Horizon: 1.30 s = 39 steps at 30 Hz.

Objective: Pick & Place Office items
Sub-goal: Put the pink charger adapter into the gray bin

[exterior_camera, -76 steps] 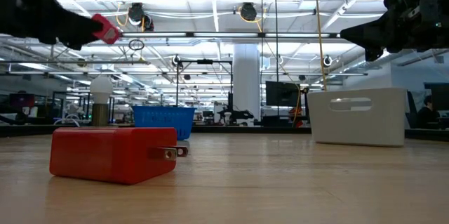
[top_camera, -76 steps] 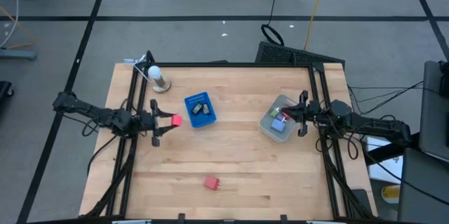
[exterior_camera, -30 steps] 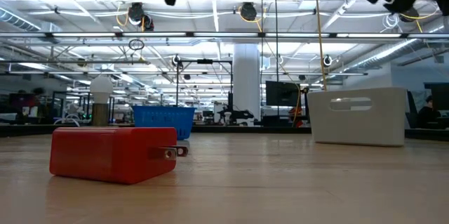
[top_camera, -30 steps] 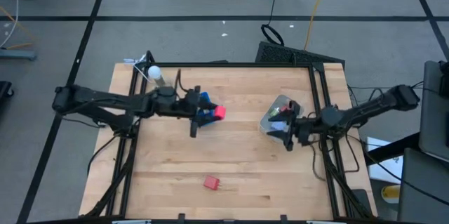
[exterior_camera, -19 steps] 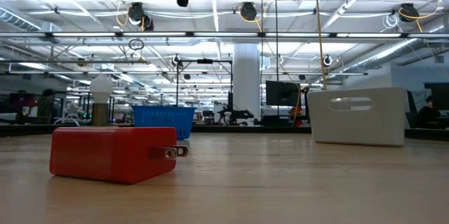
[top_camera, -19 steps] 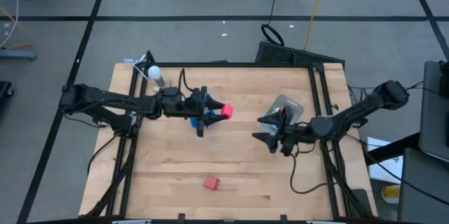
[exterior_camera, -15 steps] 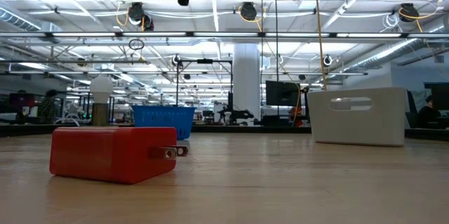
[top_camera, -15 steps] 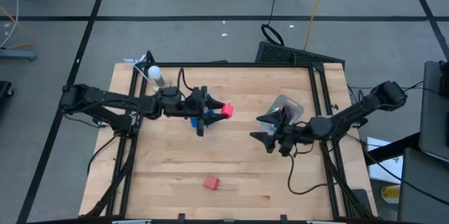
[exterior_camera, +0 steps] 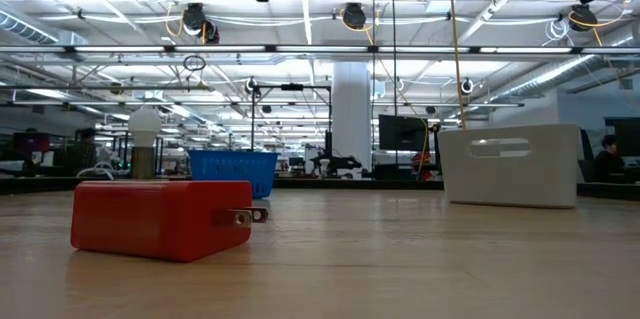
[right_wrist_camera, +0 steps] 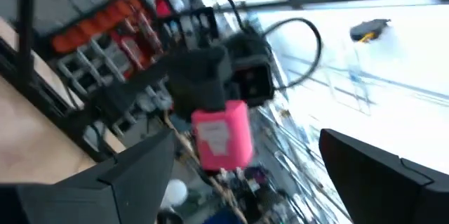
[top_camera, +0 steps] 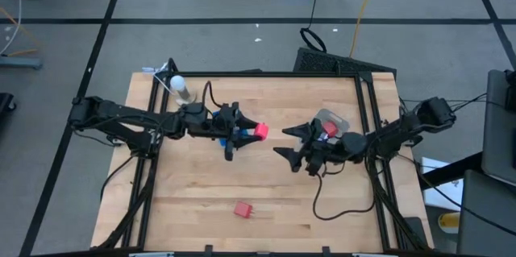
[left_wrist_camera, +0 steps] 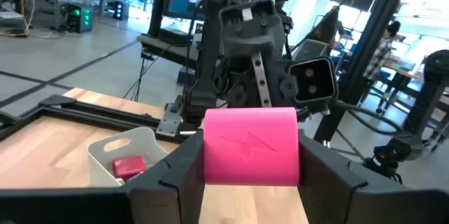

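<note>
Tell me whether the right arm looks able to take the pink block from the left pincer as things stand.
Probably yes. The right pincer is open and faces the pink block, which juts past the left pincer holding it above the table. Nothing shows in the gap between them.

A red plug block point(exterior_camera: 160, 219) is seen lying on the wooden desk point(exterior_camera: 400, 259), prongs pointed right. Behind it, a blue basket point(exterior_camera: 232, 173) and a white bulb point(exterior_camera: 145, 139) are set; a pale bin point(exterior_camera: 510, 165) stands at right.

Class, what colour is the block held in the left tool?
Pink, with an embossed lightning bolt; the left wrist view shows it best.
</note>
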Tool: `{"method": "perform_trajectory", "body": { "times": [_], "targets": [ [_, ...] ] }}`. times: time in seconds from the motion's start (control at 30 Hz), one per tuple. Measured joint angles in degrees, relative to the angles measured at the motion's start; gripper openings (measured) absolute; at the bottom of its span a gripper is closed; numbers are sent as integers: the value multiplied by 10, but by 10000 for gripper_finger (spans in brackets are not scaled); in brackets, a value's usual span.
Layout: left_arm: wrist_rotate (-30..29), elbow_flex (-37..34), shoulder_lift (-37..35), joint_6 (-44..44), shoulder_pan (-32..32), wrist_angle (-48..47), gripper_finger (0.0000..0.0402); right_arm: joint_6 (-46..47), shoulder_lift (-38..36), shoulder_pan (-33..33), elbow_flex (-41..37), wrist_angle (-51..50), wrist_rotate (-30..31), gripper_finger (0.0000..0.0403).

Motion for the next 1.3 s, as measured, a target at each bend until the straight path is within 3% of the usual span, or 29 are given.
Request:
{"method": "perform_trajectory", "body": {
  "times": [0.23, 0.6, 1.1, 1.3],
  "targets": [
    [1, 0, 19, -7, -1, 25, 178, 44, 2, -18, 32, -95, -29, 346],
    [21, 0, 58, -18, 3, 82, 184, 46, 4, -18, 38, -115, -13, 346],
    [26, 0, 58, -21, 7, 67, 185, 26, 66, -40, 70, -54, -10, 344],
    [29, 0, 58, -18, 6, 64, 186, 26, 66, -41, 71, -50, -11, 306]
  ]
}}
